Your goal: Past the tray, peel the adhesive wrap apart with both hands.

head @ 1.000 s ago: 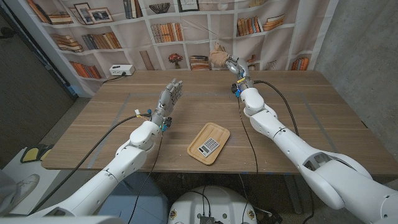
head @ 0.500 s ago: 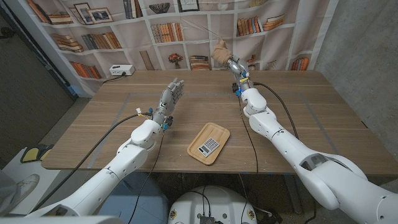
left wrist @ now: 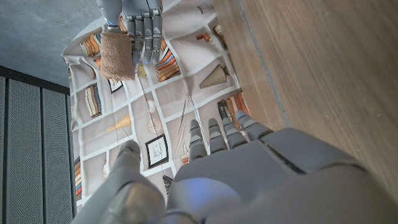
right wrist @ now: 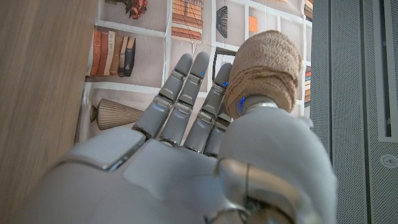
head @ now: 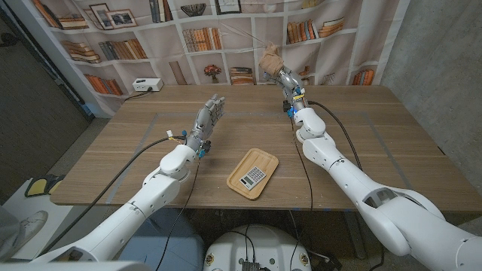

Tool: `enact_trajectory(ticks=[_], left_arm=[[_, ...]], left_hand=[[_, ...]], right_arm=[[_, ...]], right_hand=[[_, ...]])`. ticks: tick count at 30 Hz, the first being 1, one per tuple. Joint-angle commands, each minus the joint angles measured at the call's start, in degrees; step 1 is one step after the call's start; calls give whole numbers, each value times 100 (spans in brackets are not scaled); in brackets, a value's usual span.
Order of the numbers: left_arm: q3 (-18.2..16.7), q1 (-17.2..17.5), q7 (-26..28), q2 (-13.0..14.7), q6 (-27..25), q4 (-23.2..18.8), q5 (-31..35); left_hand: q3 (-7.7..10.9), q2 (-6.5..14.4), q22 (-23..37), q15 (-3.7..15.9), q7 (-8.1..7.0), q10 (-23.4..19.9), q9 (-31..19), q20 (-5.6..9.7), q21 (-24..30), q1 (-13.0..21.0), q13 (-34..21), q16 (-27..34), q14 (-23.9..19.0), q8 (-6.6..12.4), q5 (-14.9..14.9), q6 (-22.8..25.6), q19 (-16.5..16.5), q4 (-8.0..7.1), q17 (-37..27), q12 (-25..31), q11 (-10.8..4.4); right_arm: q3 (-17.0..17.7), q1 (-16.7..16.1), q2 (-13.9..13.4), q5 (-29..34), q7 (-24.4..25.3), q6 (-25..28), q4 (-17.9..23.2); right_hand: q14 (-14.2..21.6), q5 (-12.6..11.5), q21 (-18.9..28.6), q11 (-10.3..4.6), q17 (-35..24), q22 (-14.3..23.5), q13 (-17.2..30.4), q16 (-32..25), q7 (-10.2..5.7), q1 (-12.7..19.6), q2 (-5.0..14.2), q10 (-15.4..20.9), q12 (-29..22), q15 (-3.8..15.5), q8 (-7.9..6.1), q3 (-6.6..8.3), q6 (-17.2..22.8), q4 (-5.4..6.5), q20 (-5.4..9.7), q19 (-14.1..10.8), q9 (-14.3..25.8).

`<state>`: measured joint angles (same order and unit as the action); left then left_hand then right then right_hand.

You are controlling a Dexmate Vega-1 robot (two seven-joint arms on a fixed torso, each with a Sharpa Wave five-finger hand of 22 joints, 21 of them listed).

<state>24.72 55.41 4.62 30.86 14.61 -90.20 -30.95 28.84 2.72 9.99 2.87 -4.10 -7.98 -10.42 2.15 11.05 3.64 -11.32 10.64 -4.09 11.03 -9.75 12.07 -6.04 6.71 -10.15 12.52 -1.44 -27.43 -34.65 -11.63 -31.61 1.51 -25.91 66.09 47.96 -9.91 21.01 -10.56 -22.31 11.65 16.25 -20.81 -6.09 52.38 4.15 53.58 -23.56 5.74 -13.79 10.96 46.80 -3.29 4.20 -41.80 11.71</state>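
The tan roll of adhesive wrap (head: pixel 269 59) is up in the air over the table's far edge, beyond the tray. My right hand (head: pixel 285 77) has it on the thumb, the fingers straight beside it. In the right wrist view the wrap (right wrist: pixel 267 68) sits at the thumb tip of that hand (right wrist: pixel 186 143). My left hand (head: pixel 207 117) is raised over the table, left of the middle, fingers straight and apart, holding nothing. The left wrist view shows this hand (left wrist: pixel 217 180) near the camera, with the right hand (left wrist: pixel 140 18) and the wrap (left wrist: pixel 118 55) well beyond it.
A wooden tray (head: pixel 235 179) with a calculator (head: pixel 254 176) lies near the table's front edge, between my arms. A white box (head: pixel 147 85) with a cable stands at the far left corner. A bookshelf backdrop hangs behind the table.
My right hand has lifted the wrap a little higher and slightly to the right. The left hand has stayed nearly where it was.
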Motion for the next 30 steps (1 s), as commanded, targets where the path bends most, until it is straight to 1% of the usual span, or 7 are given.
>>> enact_trajectory(ticks=[1, 7, 10, 18, 23, 26, 30], left_arm=[[-12, 88, 32, 50, -23, -115, -2], [-46, 156, 63, 81, -10, -167, -13], [-61, 199, 82, 97, -5, -197, -15], [-86, 261, 110, 110, 13, -235, -28], [-88, 268, 101, 102, 35, -225, -35], [-88, 274, 104, 98, 48, -226, -29], [-85, 281, 101, 91, 61, -220, -29]], left_hand=[[26, 7, 9, -23, -18, -45, -12, -23, 14, -5, -30, -4, -22, -16, -26, 55, -5, 5, -9, -2, 10], [26, 7, 9, -25, -10, -50, -12, -23, 14, -5, -30, -4, -21, -16, -26, 56, -5, 5, -9, 0, 10], [26, 7, 9, -22, -14, -50, -12, -22, 14, -4, -30, -6, -17, -18, -26, 52, -5, 6, -9, 0, 0], [26, 7, 9, -26, -9, -47, -12, -25, 13, -4, -30, -3, -22, -16, -26, 57, -2, 6, -9, -2, 6], [26, 6, 9, -28, -6, -53, -12, -25, 13, -4, -30, -4, -19, -16, -26, 58, -4, 6, -9, 0, 12], [26, 6, 9, -19, -9, -54, -12, -23, 14, -5, -30, -5, -17, -17, -26, 57, -5, 6, -9, 1, 11], [26, 6, 9, -17, -8, -50, -12, -25, 13, -5, -30, -4, -19, -17, -26, 55, -3, 6, -9, -1, 5]], right_arm=[[11, -42, -1, -74, -203, -184, -45], [6, -40, 39, -149, -336, -240, -109], [16, -44, 82, -264, -432, -211, -137], [47, -21, 182, -460, -719, -323, -307], [40, 4, 176, -436, -785, -382, -348], [26, 5, 145, -377, -767, -388, -330], [11, -20, 95, -292, -667, -345, -246]], right_hand=[[-62, -58, 26, 104, 32, -14, -32, 90, 57, -263, -114, -29, 75, 729, 45, -133, -47, 74, 148, 32, -10], [-148, -84, 0, 171, 81, -31, -91, 218, 141, -509, -215, -185, 198, 723, 118, -254, -141, 161, 103, 87, -31], [-216, -108, -13, 184, 110, -39, -127, 298, 150, -571, -248, -283, 280, 733, 177, -289, -251, 171, 72, 111, -44], [-327, -117, -48, 193, 145, -47, -163, 398, 158, -668, -327, -384, 365, 711, 222, -354, -353, 188, 40, 183, -52], [-529, -137, -86, 243, 206, -57, -217, 557, 184, -815, -428, -602, 528, 691, 271, -449, -515, 220, 0, 238, -57], [-689, -142, -121, 283, 240, -63, -251, 657, 228, -1028, -530, -739, 637, 651, 301, -569, -670, 296, -51, 287, -57], [-760, -153, -142, 308, 256, -66, -268, 703, 260, -1111, -548, -822, 702, 663, 313, -609, -764, 331, -91, 314, -55]])
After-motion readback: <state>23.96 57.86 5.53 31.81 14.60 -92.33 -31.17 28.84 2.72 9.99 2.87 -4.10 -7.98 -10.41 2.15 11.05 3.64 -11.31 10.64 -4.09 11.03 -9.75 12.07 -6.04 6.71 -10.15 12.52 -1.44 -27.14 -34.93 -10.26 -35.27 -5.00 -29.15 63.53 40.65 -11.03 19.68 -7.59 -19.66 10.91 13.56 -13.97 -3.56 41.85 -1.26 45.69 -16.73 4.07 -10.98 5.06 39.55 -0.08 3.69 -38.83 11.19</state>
